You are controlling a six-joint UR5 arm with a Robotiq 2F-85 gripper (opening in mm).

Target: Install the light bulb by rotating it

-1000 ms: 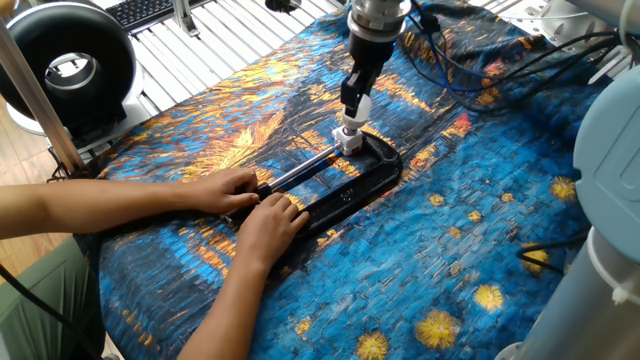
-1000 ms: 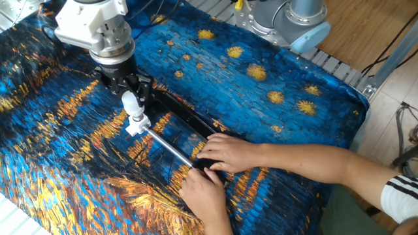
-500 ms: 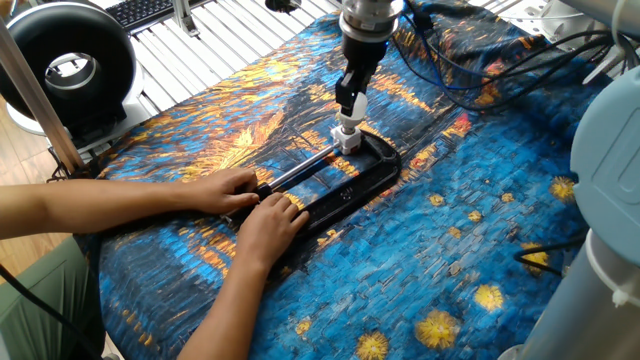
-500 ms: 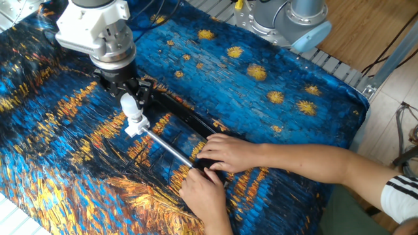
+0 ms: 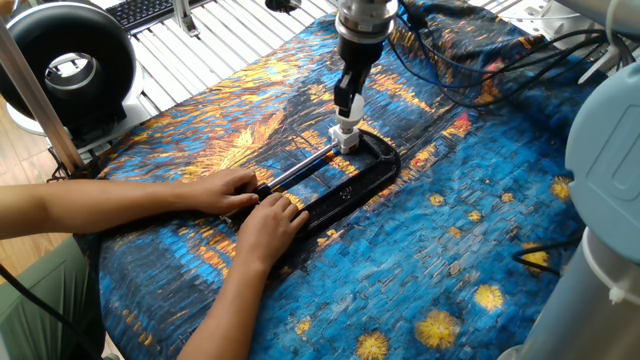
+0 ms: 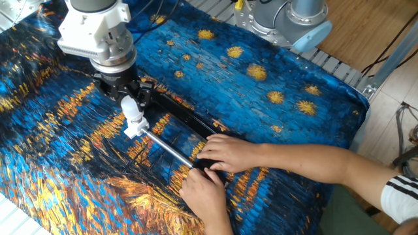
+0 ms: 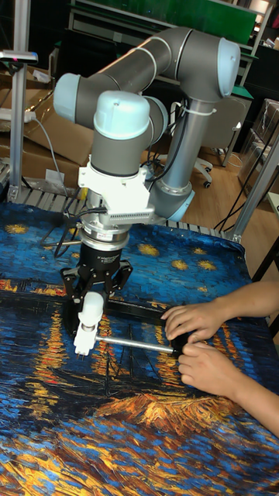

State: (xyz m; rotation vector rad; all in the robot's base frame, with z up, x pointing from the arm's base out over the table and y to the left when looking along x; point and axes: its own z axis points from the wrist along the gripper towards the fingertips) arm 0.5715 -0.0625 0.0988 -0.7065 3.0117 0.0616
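The gripper (image 6: 131, 104) stands near the far end of the black clamp (image 5: 350, 190), its fingers closed on the light bulb (image 6: 130, 108). The bulb sits upright over the little white socket (image 6: 133, 127) at the tip of the clamp's metal rod (image 6: 168, 149), round end up between the fingers, neck down into the socket, so its long axis runs close to vertical with a slight lean.

Around it the painted cloth (image 6: 261, 78) on the worktop (image 5: 200, 40) lies bare on most sides, with open room to the gripper's left and toward the cloth's far corner. The crowded side is along the rod, where the person's two hands (image 6: 222, 153) press down on the clamp's other end, well apart from the gripper. Black cables (image 5: 470, 60) trail over the cloth behind the arm (image 7: 155, 70), and a black fan (image 5: 65, 65) stands off the cloth's edge.

Against a second ago, the gripper has shifted slightly and turned a little about its upright axis, with the bulb held on the socket; the hands and clamp have not moved.
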